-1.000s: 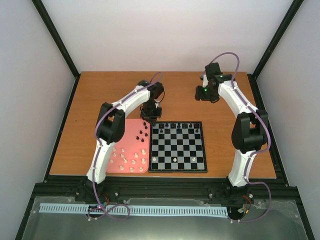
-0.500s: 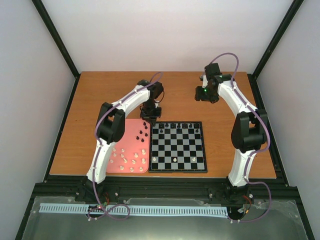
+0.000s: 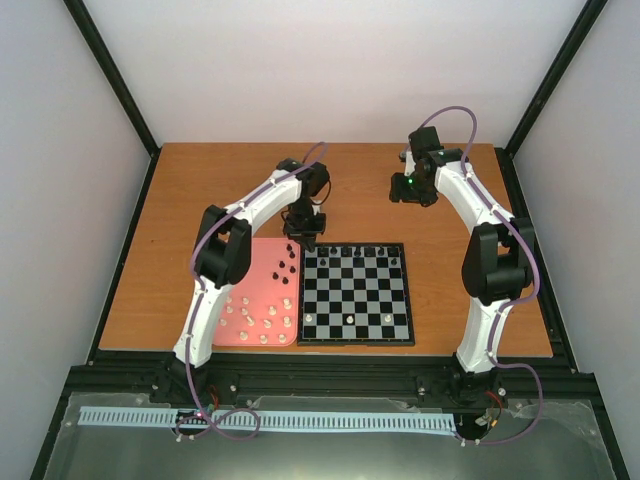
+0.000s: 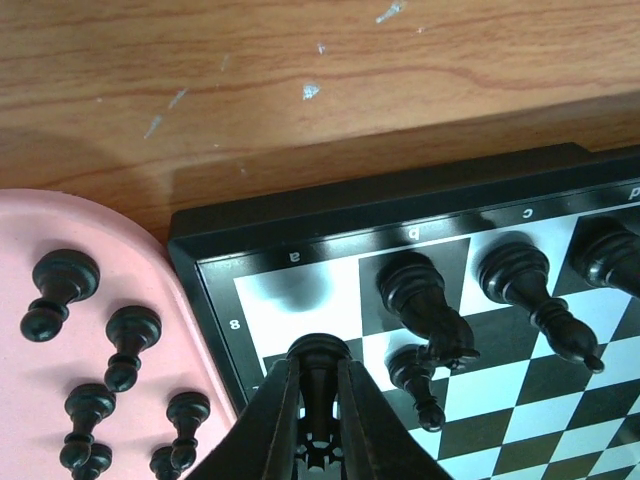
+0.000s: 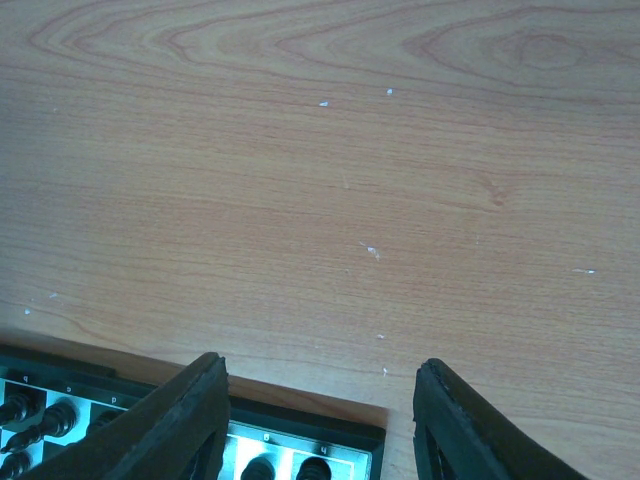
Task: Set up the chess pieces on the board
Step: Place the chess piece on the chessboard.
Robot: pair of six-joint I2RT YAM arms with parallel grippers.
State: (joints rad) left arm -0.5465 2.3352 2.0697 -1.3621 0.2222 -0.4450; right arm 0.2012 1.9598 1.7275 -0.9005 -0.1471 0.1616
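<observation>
- Lower the black piece (image 4: 318, 400), pinched tight in the left gripper (image 4: 318, 365), straight down onto the bare white corner square marked a and 8 on the board (image 4: 400, 195).
- Judged from the left wrist view to hang just short of that square, over row 7, so shift a little toward the far edge before descending.
- Aim to land the foot inside the square, not on a line.
- Mind the knight (image 4: 420, 300) on the next square and the pawn (image 4: 415, 375) in front of it: both close beside the held piece and easy to tip with a finger.
- Open only after seating the foot flat, then lift straight up.
- Leave the right gripper (image 5: 320, 430) alone: fingers wide apart, holding nothing, above the wooden table (image 5: 350, 200) just beyond the board's far edge.
- Held piece: black, glossy, slim stem, round foot, notched crown nearest the camera; probably a rook, upright in the grip.
- Elsewhere: more black figures along the far row, 3 cream pieces (image 3: 348, 318) on the second row from the near edge, black pawns (image 4: 60, 285) waiting on the pink tray (image 4: 30, 400) touching the board's left side.
</observation>
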